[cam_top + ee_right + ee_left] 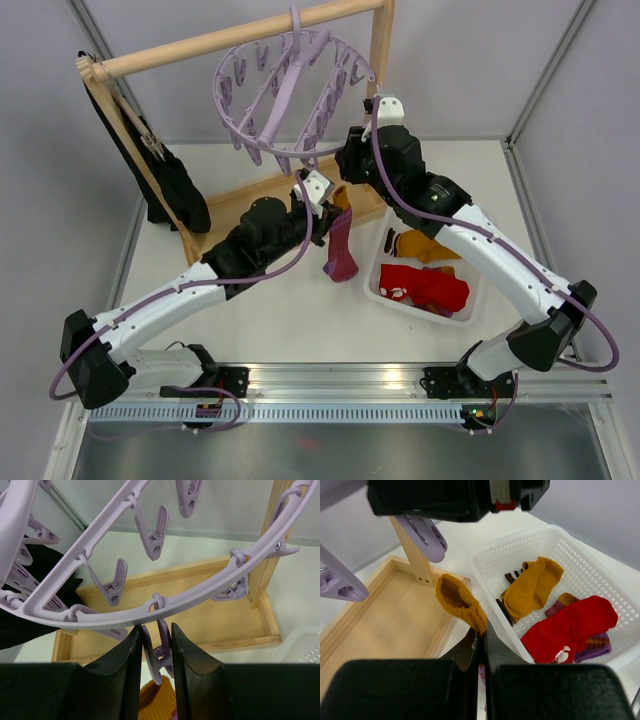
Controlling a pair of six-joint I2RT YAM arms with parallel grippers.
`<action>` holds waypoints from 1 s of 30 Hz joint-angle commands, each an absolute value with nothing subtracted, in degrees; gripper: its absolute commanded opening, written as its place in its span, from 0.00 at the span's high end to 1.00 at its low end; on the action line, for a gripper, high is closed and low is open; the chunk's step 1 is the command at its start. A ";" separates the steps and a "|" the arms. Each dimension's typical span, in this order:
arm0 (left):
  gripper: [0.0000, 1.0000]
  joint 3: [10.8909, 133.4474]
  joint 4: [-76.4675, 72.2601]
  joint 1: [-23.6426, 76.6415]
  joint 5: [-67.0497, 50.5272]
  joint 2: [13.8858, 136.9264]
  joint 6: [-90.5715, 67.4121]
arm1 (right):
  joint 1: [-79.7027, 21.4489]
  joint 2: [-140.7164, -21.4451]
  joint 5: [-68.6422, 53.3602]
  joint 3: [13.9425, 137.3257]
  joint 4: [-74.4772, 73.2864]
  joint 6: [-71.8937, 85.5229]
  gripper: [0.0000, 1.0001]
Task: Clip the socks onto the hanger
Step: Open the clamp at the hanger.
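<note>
under the lavender clip hanger (200,601), which hangs from the wooden rack (180,47), the right end effector (156,635) is narrowed onto one dangling peg (159,657), pinching it between both fingers. whether the peg has opened i cannot tell. just below it, the left end effector (481,640) is clamped on a sock with a mustard cuff (460,600), lifted above the desk (300,320) beside the white basket (515,555). no sock shows on any peg, so the task looks to be at its first clipping: the cuff has yet to go into the pinched peg. a mustard sock (532,587), a red sock (570,627) and a purple striped sock (592,647) lie in the basket, all left to hang.
</note>
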State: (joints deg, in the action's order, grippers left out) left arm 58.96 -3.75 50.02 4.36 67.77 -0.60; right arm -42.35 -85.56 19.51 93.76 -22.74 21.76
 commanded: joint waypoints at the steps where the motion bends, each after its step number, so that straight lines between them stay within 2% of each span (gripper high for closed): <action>1: 0.98 61.34 -7.30 50.54 2.72 69.78 -0.53 | -41.31 -86.75 26.02 96.68 -24.78 23.82 1.00; 30: 0.98 60.73 -13.63 50.89 9.84 70.84 -0.26 | -41.48 -88.95 29.70 99.40 -27.33 23.20 1.00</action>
State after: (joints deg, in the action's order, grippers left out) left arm 58.98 -10.48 50.61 8.93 70.91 -0.58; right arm -42.78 -88.14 21.52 97.19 -26.24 22.76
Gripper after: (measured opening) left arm 0.034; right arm 0.319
